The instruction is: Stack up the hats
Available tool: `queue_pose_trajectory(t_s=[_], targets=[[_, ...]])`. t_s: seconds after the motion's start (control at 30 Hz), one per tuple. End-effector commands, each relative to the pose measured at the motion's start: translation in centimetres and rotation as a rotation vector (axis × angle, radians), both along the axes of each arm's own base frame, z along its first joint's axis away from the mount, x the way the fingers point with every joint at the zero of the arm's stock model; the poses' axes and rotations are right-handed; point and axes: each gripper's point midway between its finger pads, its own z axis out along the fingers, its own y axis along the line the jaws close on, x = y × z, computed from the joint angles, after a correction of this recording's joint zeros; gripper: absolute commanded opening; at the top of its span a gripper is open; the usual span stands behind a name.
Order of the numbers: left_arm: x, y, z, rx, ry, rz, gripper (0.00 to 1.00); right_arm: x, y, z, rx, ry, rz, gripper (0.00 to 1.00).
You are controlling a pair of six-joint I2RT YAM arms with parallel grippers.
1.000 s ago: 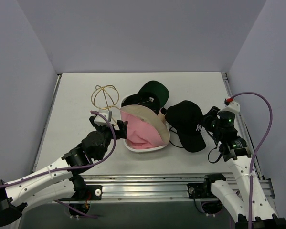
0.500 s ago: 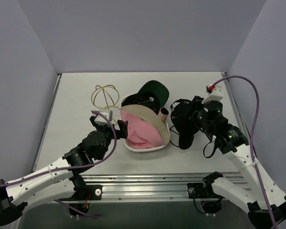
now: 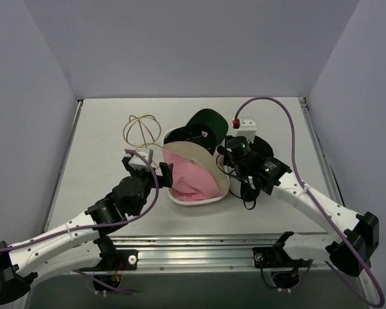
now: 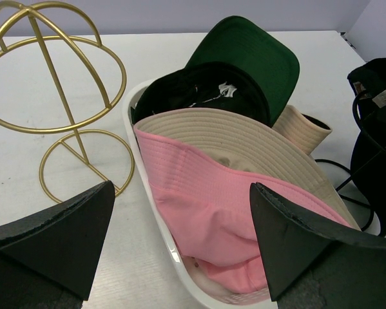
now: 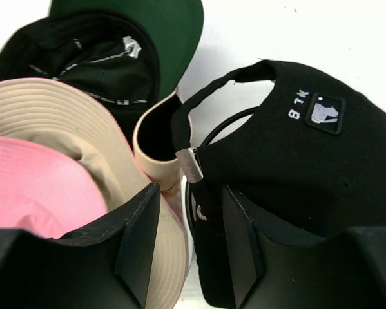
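Swinging in from well to the right of the white tray (image 3: 199, 203), my right arm (image 3: 308, 199) has moved in over the black cap (image 5: 289, 161). A second ago that cap was already close to the tray; now it sits bunched just beside the tray's right rim.

The right gripper (image 5: 190, 206) is over the cap's rear band, close to the small metal buckle, with the fingers partway open.

Inside the tray, the pink hat (image 4: 205, 206) lies on top at the near end. The beige hat (image 4: 244, 138) is under it, and the dark green hat (image 4: 257, 58) is at the far end with its brim tipped up.

My left gripper (image 4: 180, 193) hovers at the tray's near left side with its fingers spread wide, holding nothing.

The tray rests on a pale grey table (image 3: 96, 141) boxed in by plain lilac-grey walls (image 3: 193, 45). A gold wire stand (image 4: 61, 90) stands upright to the tray's left.

From above, my arm and its purple cable (image 3: 289, 129) cover most of the black cap, so I cannot make out its brim. My wrist view is cut off below the fingers.
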Motion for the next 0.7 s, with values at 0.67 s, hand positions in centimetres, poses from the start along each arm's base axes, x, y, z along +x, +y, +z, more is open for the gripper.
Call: queue_pose_trajectory(t_s=[0.67], targets=[[-0.3, 0.8, 3.6, -0.092, -0.068, 0.014, 0.95, 5.8, 1.3, 3.1, -0.113, -0.074, -0.101, 0.36]])
